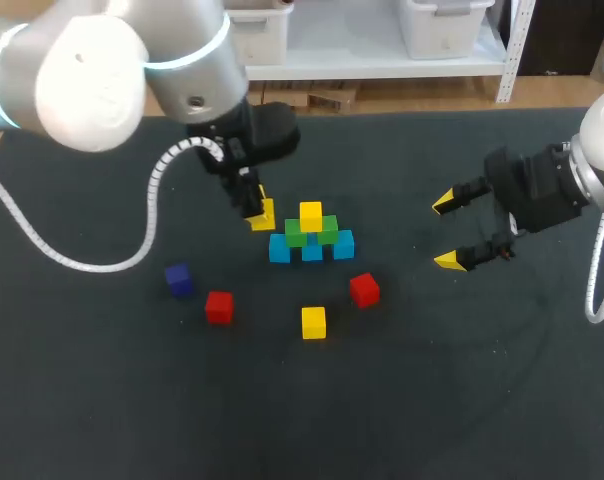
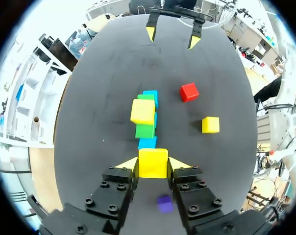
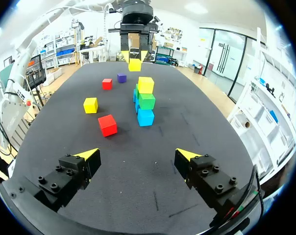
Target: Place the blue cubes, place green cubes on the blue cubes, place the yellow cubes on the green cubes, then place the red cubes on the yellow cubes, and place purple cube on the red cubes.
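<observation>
Yellow-tipped fingers of the left gripper [image 2: 153, 164] were clamped on a held yellow cube [image 2: 153, 162], one finger against each side face. They carried it above the black table [image 1: 102, 400], just beside the stack on the side toward the left edge.

The stack stood near the table's middle. Three light blue cubes [image 1: 312, 250] sat close together in a row on the surface, with two green cubes [image 1: 296, 233] resting across them. A top yellow cube [image 1: 310, 215] sat upright on the green pair. All the cubes looked alike in size, plain-faced and solid in colour.

Four cubes lay loose between the stack and the table's near edge, each apart from the others. The purple cube [image 1: 178, 280], dark and closer to blue in the head view, was nearest the left edge. The first red cube [image 1: 219, 307] lay near it. The loose yellow cube [image 1: 313, 322] sat roughly in front of the stack. The second red cube [image 1: 363, 289] lay a little toward the right edge. In the left wrist view the purple cube showed on the table beneath the gripper's body, with the stack straight ahead of the held cube.

Toward the right edge, well apart from the stack, the right gripper [image 1: 452, 232] hung with its fingers spread wide, pointing at the stack. Nothing sat between them.
</observation>
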